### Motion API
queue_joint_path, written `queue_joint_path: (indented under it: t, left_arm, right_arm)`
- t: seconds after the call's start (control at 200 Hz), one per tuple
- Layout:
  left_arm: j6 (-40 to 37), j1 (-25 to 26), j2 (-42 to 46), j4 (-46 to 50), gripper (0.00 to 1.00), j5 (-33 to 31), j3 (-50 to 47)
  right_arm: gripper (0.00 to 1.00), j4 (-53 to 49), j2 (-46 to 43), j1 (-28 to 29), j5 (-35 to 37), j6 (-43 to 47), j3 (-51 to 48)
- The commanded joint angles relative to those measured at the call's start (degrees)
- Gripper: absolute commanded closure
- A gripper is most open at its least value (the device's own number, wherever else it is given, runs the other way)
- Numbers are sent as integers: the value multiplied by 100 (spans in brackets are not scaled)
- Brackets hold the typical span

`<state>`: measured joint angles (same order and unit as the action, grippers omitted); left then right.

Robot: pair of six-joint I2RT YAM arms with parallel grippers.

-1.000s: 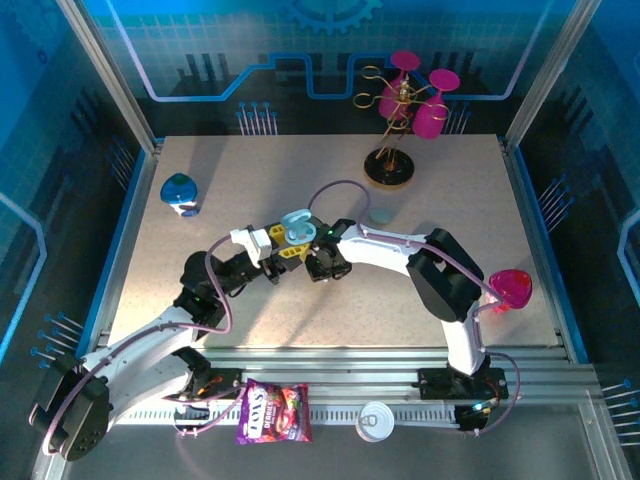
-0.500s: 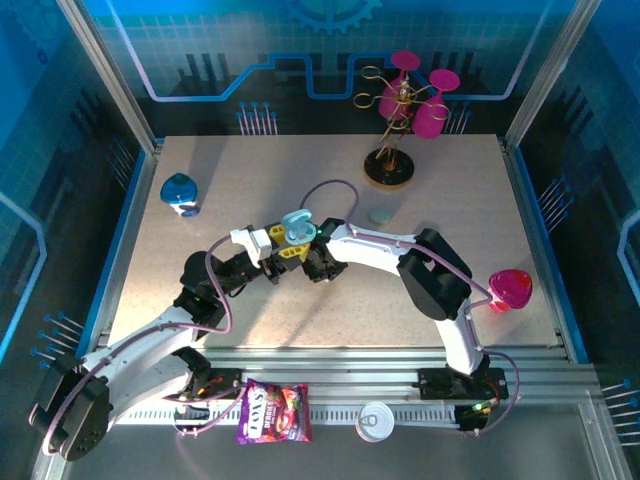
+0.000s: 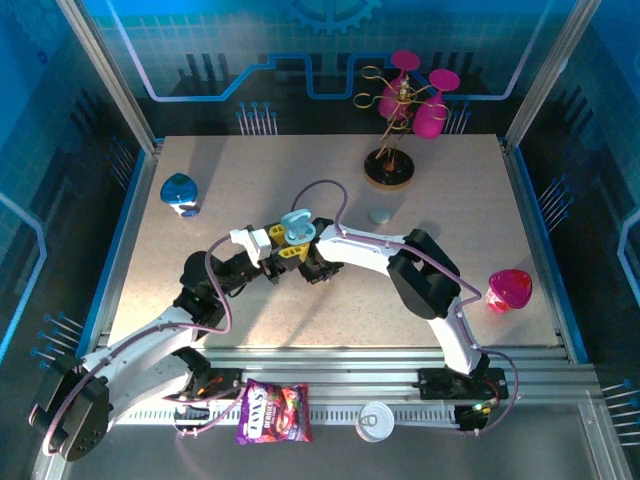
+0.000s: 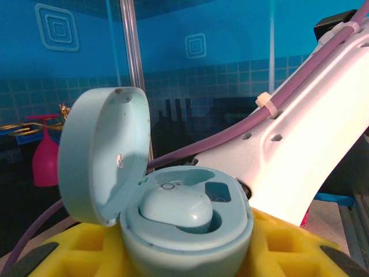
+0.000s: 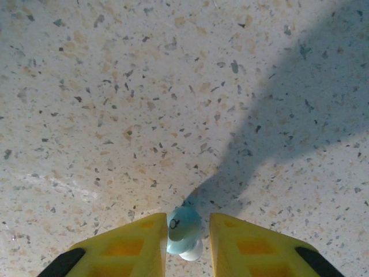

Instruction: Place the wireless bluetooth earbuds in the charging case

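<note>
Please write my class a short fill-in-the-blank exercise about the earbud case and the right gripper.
The charging case has its lid ___.
Inside it sits ___ seated earbud.
Between the fingers of the right gripper is a second earbud, coloured light ___.
Missing words: open; one; blue.

Speckled tabletop (image 3: pixel 460 200) inside a blue enclosure
Circuit-patterned blue wall panels (image 3: pixel 200 50) stand at 9, 12 and 3 o'clock, aluminium frame posts (image 3: pixel 108 72) rise at the far corners, and a slotted rail (image 3: pixel 330 362) runs at 6 o'clock.
</note>
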<state>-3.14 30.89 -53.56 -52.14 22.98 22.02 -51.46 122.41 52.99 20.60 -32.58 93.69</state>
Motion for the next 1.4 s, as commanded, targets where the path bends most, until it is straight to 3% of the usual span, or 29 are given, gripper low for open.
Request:
queue_joint_path:
  t: [0.0,1.016,1.391]
  left_arm:
    - [-55,-5,24,-84,71,98,123]
    - [-56,-5,56,-100,71,66,67]
    - [-269,-5,258,358,71,-418,138]
  right_arm:
    - [75,-302,193,159,153,-21,211]
    - [74,-602,609,387,138,-82,574]
    - [74,-582,519,411,129,-153,383]
